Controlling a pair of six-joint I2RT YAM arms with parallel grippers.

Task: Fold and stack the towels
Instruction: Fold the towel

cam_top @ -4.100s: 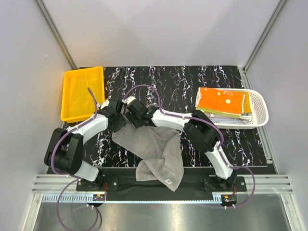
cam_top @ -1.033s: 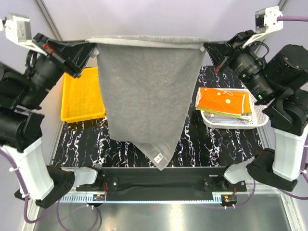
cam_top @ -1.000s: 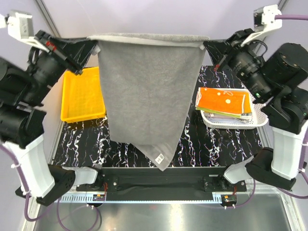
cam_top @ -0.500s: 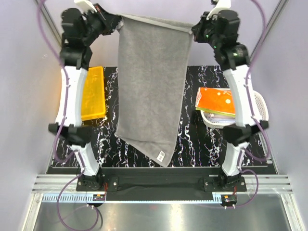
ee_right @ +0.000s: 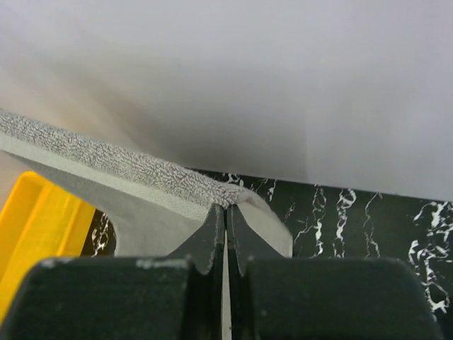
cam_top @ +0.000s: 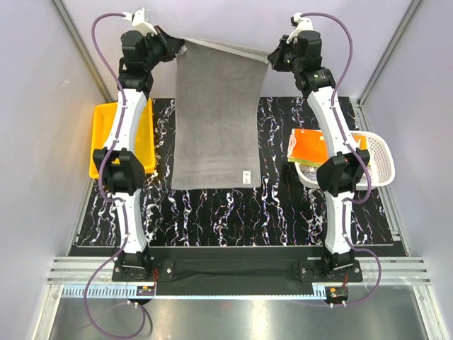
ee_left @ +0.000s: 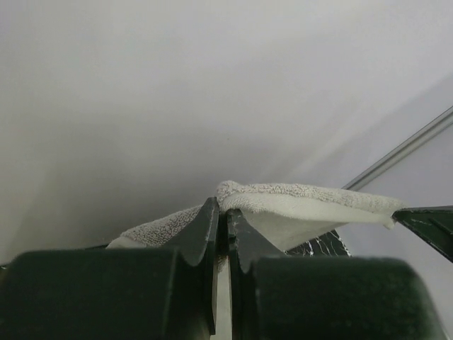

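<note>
Pinching the grey towel (cam_top: 212, 120) at both top corners: L tool (cam_top: 175, 48) clamped on the left corner, R tool (cam_top: 271, 60) clamped on the right. Nothing but cloth between the fingers in either wrist view. Holding the top hem taut across the far end of the desk (cam_top: 283, 205), w/ both arms stretched out long and high.

Held that way, prob., to spread the cloth to full width w/o wrinkles and hang it as one clean sheet, not a heap. Gripped at the very corners, not mid-edge, for straight edges to match up at the fold.

Step in hand, prob.: laying it out flat on the marble top. Looks to have the bottom hem, w/ its small white label, about mid-desk and square to the near edge. Can't tell whether touching or just above. Placed between the yellow bin (cam_top: 99, 142) on the left and the white basket (cam_top: 381, 159) on the right, overlapping neither, so room to fold.

The orange towel (cam_top: 308, 145) and whatever lies under it already folded and stacked in the basket, yellow bin empty, so late in the job by the look of it.

Next, likely: lower the top hem flat w/ even tension both sides. Risk of a skewed lay on dropping one corner first.
</note>
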